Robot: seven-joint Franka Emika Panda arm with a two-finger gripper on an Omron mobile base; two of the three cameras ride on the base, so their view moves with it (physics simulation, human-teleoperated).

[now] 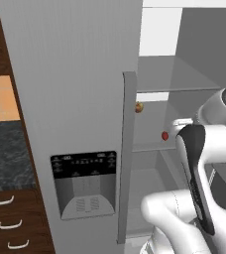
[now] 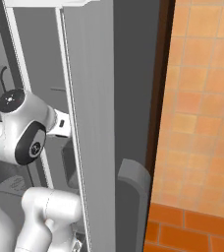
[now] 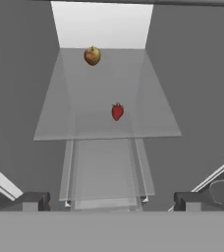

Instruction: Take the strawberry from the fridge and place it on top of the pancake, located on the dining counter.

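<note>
The fridge (image 1: 75, 74) stands with its right door swung open and its left door shut. On a glass shelf (image 3: 74, 113) inside lies the strawberry (image 3: 117, 111), small and red; it also peeks out past the door handle (image 1: 165, 135). My gripper (image 3: 111, 202) is open, level with the shelf's front edge and well short of the berry, with nothing between its fingertips (image 3: 35, 201). The pancake and the dining counter are out of view.
A yellowish-brown round item (image 3: 92, 55) sits farther back on the same shelf. Below the shelf is a clear drawer (image 3: 104, 167). The open door's edge (image 2: 89, 123) stands close on my right. Dark cabinets with drawers (image 1: 11, 223) flank the fridge on the left.
</note>
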